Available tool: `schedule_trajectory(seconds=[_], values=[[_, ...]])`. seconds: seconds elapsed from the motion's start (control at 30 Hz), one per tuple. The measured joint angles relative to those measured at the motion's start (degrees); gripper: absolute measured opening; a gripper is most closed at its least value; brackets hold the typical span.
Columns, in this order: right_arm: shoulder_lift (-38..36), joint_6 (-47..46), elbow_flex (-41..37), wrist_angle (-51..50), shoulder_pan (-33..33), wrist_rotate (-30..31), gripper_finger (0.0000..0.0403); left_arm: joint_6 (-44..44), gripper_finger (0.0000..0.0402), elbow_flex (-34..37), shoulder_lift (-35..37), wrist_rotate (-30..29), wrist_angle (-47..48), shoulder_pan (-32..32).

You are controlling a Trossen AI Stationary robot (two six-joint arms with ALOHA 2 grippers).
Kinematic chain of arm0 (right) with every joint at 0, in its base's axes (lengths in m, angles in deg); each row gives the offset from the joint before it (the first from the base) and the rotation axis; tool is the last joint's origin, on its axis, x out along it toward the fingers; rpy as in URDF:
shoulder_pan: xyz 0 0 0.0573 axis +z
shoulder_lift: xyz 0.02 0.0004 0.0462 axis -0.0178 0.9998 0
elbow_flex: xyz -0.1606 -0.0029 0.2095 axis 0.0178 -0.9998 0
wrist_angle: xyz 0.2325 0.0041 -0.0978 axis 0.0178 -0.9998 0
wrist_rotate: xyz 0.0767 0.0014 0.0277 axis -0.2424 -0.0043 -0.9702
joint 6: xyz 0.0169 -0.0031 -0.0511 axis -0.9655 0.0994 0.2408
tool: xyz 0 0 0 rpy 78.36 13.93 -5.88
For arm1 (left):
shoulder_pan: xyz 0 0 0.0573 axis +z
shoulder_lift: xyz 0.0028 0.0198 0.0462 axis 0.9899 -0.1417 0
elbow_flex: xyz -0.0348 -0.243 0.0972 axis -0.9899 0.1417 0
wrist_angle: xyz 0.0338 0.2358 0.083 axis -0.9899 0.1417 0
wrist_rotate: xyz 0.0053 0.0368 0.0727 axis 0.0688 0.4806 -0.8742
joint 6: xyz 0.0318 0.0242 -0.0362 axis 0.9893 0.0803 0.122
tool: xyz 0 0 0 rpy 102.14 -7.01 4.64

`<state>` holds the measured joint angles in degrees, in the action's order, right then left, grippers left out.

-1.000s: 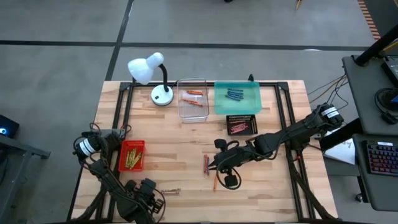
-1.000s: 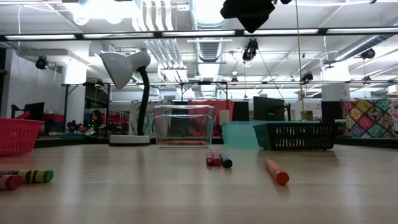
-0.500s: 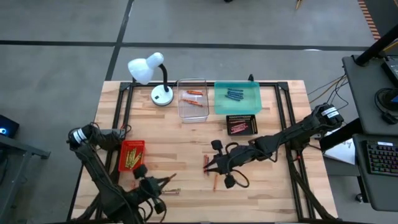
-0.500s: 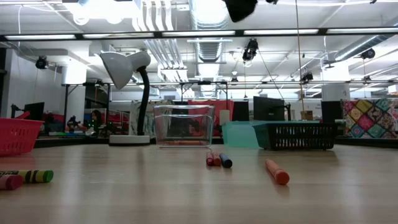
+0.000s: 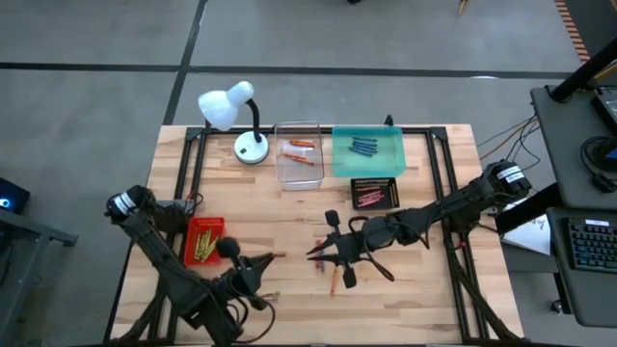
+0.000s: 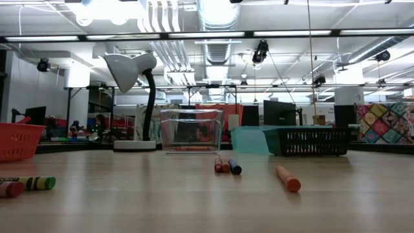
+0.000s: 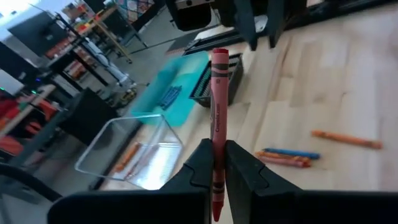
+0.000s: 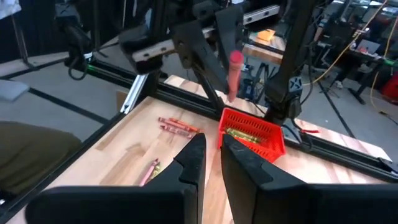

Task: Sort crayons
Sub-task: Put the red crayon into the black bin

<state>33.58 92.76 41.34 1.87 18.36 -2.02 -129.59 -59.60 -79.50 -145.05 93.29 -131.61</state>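
Wood table (image 5: 270, 236), pale planks, black frame rails along the edges. Two dark arms over the near half. Left arm comes from the left edge and reaches toward the table's front; right arm comes from the right edge and reaches to the middle.

White lamp (image 5: 231, 106) at the back left, base on the table. Clear tray (image 5: 298, 166) just right of the lamp base, orange crayons (image 5: 301, 145) inside. Teal tray (image 5: 368, 172) right beside the clear one, blue crayons (image 5: 363, 146) inside. Black tray (image 5: 376, 183) in front of the teal one, red crayons (image 5: 371, 200) in it. Red tray (image 5: 189, 241) at the left, between the left arm's links, yellow crayons (image 5: 204, 249) in it.

Left gripper (image 7: 217, 167) above the front left of the table, fingers (image 7: 200, 163) clamped on a red crayon (image 7: 217, 112); the crayon stands up out of the fingers, clear of the wood. In the high view it shows as a thin stick at the gripper tip (image 5: 268, 257).

Right gripper (image 8: 211, 155) above the table middle, fingers (image 8: 193, 160) nearly together with a thin gap, nothing between them.

Loose crayons on the wood under the right gripper: a blue and two red side by side (image 6: 226, 166), an orange one (image 6: 288, 178) near them. Two more at the front left by the left arm (image 6: 26, 186), one green-yellow, one pinkish.
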Motion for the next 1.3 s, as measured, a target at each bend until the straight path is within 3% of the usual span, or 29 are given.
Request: schedule_trajectory(seconds=[0.23, 0.37, 0.53, 0.7, 0.8, 0.93, 1.1, 1.2, 1.3], values=[[-0.02, -0.01, 0.01, -1.93, -1.09, 0.01, 0.0043, 9.68, 0.0000, 0.16, 0.96, 0.33, 1.41, 5.54], [-0.66, -0.13, 0.01, -4.50, -1.74, 0.18, 0.0043, 17.96, 0.0000, 0.16, 2.71, 3.65, 1.44, 10.31], [-2.94, -0.68, 0.01, -9.90, -2.29, 5.23, 0.0043, 25.49, 0.0000, 0.50, 6.09, 5.12, 1.44, 14.64], [-4.51, -0.71, 0.01, -10.86, -4.02, 6.05, 0.0043, 27.97, 0.0000, 6.96, 12.85, 5.26, -3.71, 16.88], [-4.68, -0.32, 0.01, -10.91, -5.40, 5.90, 0.0043, 33.51, 0.0000, 14.73, 19.19, 7.55, -14.64, 18.34], [-4.41, -0.68, 0.01, -10.85, -7.73, 5.92, 0.0043, 46.91, 0.0000, 27.55, 27.71, 13.78, -38.50, 21.20], [-2.75, -0.07, 0.01, -9.72, -11.04, 5.88, 0.0043, 66.55, 0.0000, 43.69, 35.33, 30.48, -72.72, 26.71], [-2.69, -0.36, 0.01, -7.10, -13.64, 5.90, 0.0043, 71.22, 0.0000, 50.57, 37.97, 38.60, -88.49, 30.14], [-2.89, -1.54, 0.05, -4.61, -16.21, 5.74, 0.0043, 71.49, 0.0000, 55.20, 40.03, 40.11, -96.04, 32.45]])
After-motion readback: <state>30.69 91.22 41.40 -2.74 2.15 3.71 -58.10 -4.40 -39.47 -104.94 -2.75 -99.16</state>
